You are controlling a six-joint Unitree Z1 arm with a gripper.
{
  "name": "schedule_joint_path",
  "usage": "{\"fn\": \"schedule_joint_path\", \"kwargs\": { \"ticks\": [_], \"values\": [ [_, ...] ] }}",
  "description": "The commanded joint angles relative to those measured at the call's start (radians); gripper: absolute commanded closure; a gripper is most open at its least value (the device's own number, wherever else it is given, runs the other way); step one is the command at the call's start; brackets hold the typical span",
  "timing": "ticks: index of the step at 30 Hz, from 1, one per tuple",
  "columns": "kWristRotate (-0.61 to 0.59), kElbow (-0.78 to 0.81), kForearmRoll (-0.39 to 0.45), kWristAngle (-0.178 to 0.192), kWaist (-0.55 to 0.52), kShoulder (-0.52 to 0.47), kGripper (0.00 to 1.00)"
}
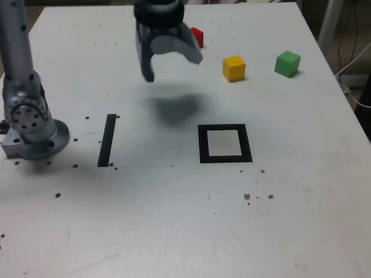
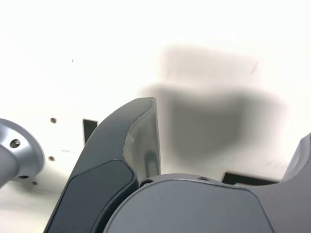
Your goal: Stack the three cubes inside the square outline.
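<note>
The hand (image 1: pixel 171 61) hangs wide open above the counter (image 1: pixel 174 220), nothing held between its jaws. In the exterior view, three cubes lie in a row beyond the square outline (image 1: pixel 225 143): the red cube (image 1: pixel 197 36) at about eleven o'clock from it, partly hidden behind the hand, the yellow cube (image 1: pixel 234 68) at twelve, the green cube (image 1: pixel 287 63) at one. All are judged light, rigid and smooth-faced, so each should be pinched across two opposite flat sides, squarely, lest it twist or slip.

Silver-grey arm (image 1: pixel 17 63), round base — dark fingers (image 1: pixel 148 66)
</note>
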Motion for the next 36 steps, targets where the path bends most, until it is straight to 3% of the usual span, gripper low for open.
{"fn": "schedule_joint_path", "kwargs": {
  "ticks": [1,7,16,36],
  "values": [
    [-0.009,-0.028,0.009,0.012,0.032,0.019,0.02],
    [-0.015,-0.141,0.052,0.034,0.136,0.095,0.02],
    [-0.016,-0.316,0.113,0.037,0.234,0.214,0.02],
    [0.003,-0.553,0.181,-0.009,0.347,0.425,0.03]
  ]
}}
